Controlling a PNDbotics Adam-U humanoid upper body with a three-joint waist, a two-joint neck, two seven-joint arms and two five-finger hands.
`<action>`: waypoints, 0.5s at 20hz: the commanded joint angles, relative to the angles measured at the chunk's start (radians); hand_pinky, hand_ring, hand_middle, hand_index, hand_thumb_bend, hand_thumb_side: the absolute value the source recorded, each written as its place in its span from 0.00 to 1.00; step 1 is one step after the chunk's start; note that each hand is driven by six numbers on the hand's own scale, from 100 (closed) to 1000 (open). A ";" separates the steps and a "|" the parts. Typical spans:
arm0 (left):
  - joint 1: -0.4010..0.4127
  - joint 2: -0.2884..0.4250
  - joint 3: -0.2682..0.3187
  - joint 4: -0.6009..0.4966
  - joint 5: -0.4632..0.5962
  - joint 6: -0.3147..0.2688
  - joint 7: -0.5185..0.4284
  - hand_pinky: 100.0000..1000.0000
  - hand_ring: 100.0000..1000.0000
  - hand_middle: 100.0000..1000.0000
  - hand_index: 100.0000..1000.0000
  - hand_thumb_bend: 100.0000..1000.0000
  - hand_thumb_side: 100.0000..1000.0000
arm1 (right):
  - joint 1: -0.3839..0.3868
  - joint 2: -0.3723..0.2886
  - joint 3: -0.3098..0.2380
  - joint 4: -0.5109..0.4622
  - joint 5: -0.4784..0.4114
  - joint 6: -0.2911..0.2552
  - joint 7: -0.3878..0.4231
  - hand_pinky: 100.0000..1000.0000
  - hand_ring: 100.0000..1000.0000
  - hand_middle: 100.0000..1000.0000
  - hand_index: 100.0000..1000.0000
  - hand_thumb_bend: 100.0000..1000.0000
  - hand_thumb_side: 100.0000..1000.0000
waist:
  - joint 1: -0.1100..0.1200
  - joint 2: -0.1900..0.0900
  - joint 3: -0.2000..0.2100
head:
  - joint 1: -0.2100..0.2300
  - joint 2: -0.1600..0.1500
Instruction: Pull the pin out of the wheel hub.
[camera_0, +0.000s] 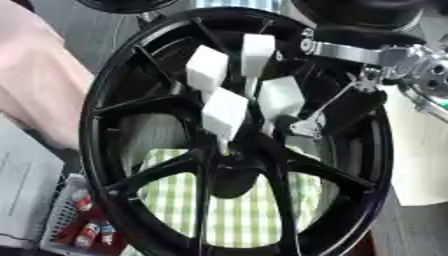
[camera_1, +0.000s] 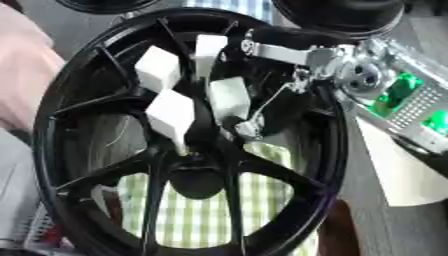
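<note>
A black spoked wheel hub (camera_0: 105, 120) lies flat and fills both views. Several white block-shaped pieces (camera_0: 225, 112) with thin stems sit in a cluster over its upper middle, stems pointing toward the hub's centre (camera_0: 229, 175). I cannot tell which of them is the pin. My right arm (camera_0: 350, 51), black with silver links, reaches in from the upper right. My right hand (camera_0: 305, 125) lies against the spokes beside the white pieces, silver against the dark wheel. My left hand shows in neither view.
A green-and-white checked cloth (camera_0: 241, 210) shows through the lower spokes. A basket with small bottles (camera_0: 83, 225) sits at lower left. White paper (camera_1: 398, 175) lies right. A person's pink sleeve (camera_0: 35, 85) is at left.
</note>
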 joint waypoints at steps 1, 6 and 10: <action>-0.005 0.016 0.004 -0.015 -0.002 -0.002 -0.003 0.71 0.74 0.69 0.65 0.27 0.71 | -0.010 -0.019 -0.020 -0.016 -0.039 0.010 -0.018 0.73 0.59 0.35 0.54 0.06 0.00 | 0.005 -0.020 -0.001 | 0.003 -0.010; -0.004 0.018 0.006 -0.015 -0.002 -0.004 -0.002 0.71 0.74 0.69 0.65 0.27 0.71 | -0.005 -0.051 -0.054 -0.024 -0.081 0.008 -0.052 0.72 0.56 0.30 0.49 0.03 0.00 | 0.008 -0.026 -0.004 | 0.006 -0.006; -0.003 0.020 0.008 -0.015 -0.001 -0.005 0.000 0.71 0.74 0.69 0.65 0.27 0.71 | 0.015 -0.088 -0.103 -0.024 -0.119 0.005 -0.077 0.71 0.55 0.27 0.46 0.03 0.00 | 0.010 -0.031 -0.006 | 0.005 -0.004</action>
